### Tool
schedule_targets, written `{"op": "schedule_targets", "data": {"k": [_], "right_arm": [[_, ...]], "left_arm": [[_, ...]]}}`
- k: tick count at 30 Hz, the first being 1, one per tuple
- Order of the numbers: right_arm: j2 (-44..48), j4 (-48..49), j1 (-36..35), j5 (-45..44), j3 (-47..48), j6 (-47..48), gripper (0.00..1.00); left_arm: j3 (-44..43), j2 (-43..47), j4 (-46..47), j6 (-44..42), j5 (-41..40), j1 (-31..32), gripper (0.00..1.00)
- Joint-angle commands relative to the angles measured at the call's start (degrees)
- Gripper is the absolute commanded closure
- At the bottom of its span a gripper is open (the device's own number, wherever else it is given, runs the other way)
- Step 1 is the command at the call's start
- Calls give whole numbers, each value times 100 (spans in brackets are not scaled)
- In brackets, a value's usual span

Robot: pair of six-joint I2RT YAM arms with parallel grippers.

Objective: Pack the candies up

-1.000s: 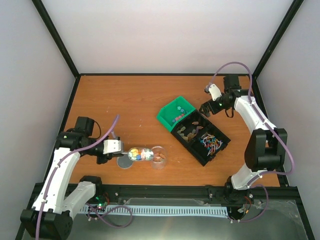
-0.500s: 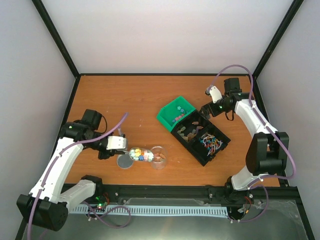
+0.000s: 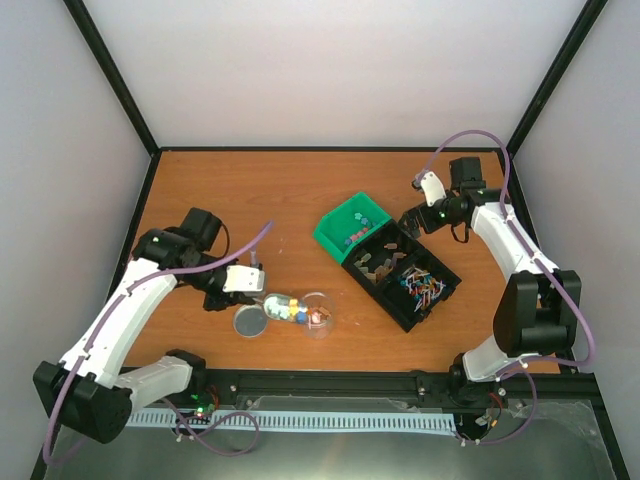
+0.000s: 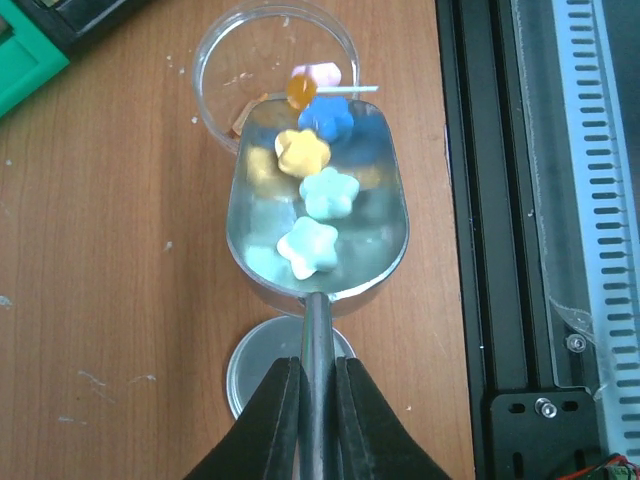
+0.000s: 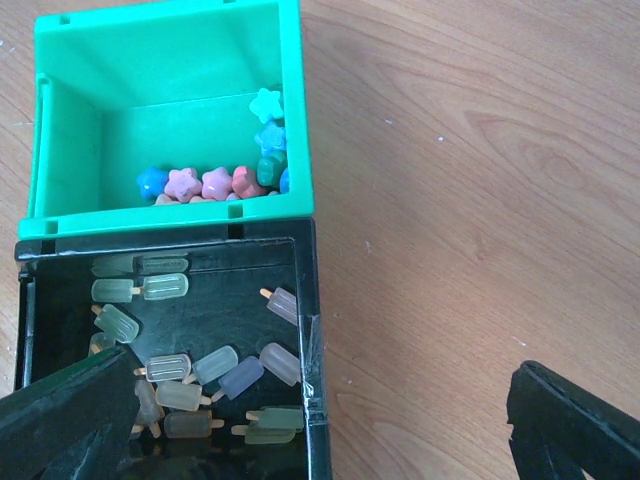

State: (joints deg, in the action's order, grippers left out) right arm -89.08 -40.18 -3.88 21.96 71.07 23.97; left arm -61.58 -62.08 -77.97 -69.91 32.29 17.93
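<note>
Left fingers (image 4: 275, 410) pinch the handle of a scoop (image 4: 396, 240), its tip over a clear cup (image 4: 212, 70) | star-shaped candies (image 4: 308, 247) heaped in the scoop, more lying in the green bin (image 5: 170, 60) | right fingers (image 5: 70, 410) spread wide above the green bin and black bin (image 5: 308, 300) | wooden tabletop (image 4: 100, 300)

Left arm (image 3: 120, 318) reaches forward from its base and bends at the elbow toward centre. Left gripper (image 4: 318, 375) is clamped tight on the thin handle of a scoop (image 4: 392, 250). Right arm (image 3: 512, 238) extends far forward, then bends back left; right gripper (image 3: 409, 222) has its jaws spread wide, holding nothing.
</note>
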Motion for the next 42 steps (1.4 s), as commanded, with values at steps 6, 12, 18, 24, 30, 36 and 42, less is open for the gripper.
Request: {"op": "schedule_targets", "data": {"k": [6,12,18,24,30,36,42], "right_arm": [[215,173,-16,179,-36,-234,0],[222,208,-21,168,-48,-250,0],[216,247,-9,184,-78,-269,0],[211,260,-9,206,-73,-259,0],[134,265,-8,246,14,-250,0],[-38,219,-8,310,162,-207,0],[-86,30,7,267,175,-5,0]], "left_arm": [[-505,-342,7,661,-442,460,98],[-758,-541,-65,770,-511,545,98],[-988,-683,-134,949,-763,860,99],[-1339,-741,-238,1082,-835,861,99],[-1756,-784,-28,1245,-836,857,99],[-2159,-1060,256,1708,-907,861,99],[-2913,-1683,273,2509,-1198,861,99]]}}
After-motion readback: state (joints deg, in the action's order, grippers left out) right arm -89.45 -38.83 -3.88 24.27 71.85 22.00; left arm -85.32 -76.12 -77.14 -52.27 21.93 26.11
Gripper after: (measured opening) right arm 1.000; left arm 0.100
